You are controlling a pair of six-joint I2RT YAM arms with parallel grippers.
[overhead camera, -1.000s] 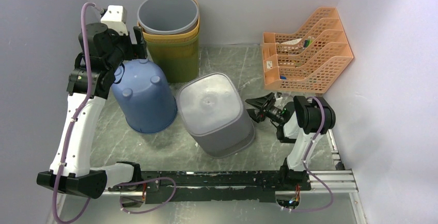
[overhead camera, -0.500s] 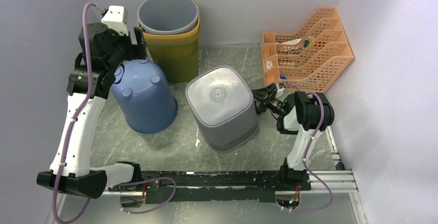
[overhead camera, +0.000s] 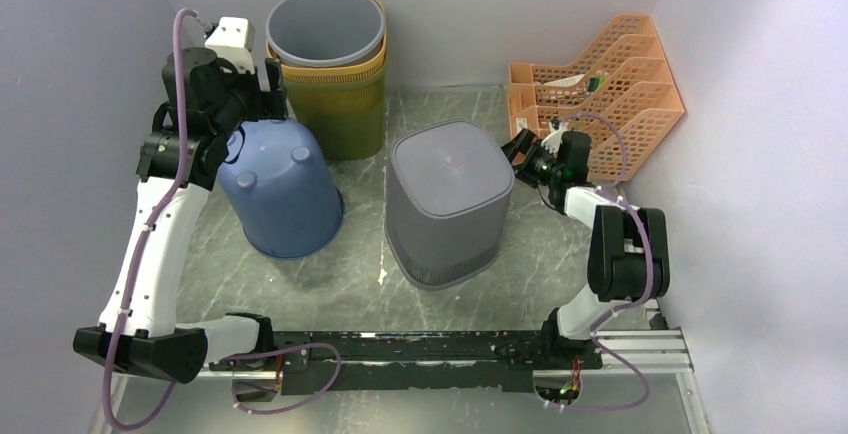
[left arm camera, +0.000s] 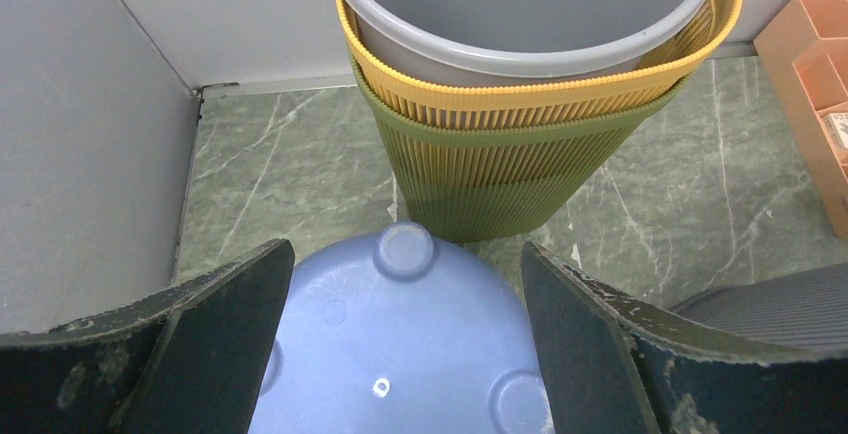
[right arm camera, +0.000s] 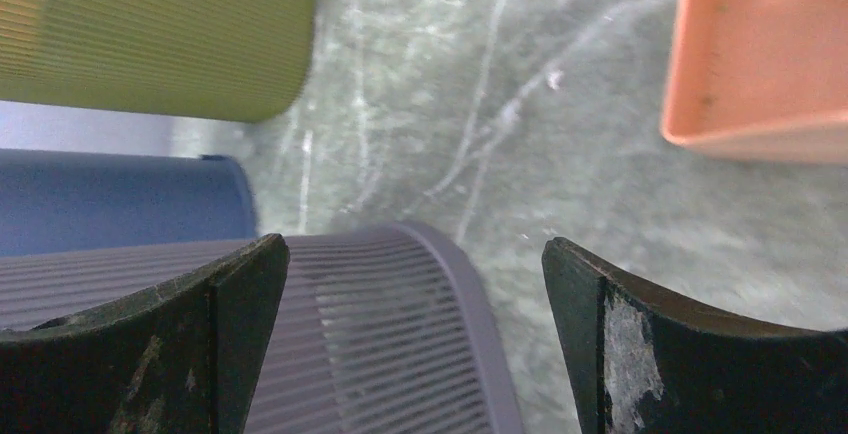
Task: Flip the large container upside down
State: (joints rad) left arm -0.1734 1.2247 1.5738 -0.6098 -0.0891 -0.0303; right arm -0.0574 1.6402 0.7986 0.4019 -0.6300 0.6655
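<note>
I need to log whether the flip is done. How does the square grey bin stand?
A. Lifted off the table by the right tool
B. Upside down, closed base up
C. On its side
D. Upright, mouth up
B: in the top view the square grey bin shows its closed base upward with its rim down on the table, and the right tool is open near its edge.

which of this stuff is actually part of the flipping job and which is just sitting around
In the job:
grey ribbed bin, base up at mid-table
right gripper, open just beside it

Just there:
blue bucket, also base up, under the open left gripper
nested bins at the back
orange file trays
</note>
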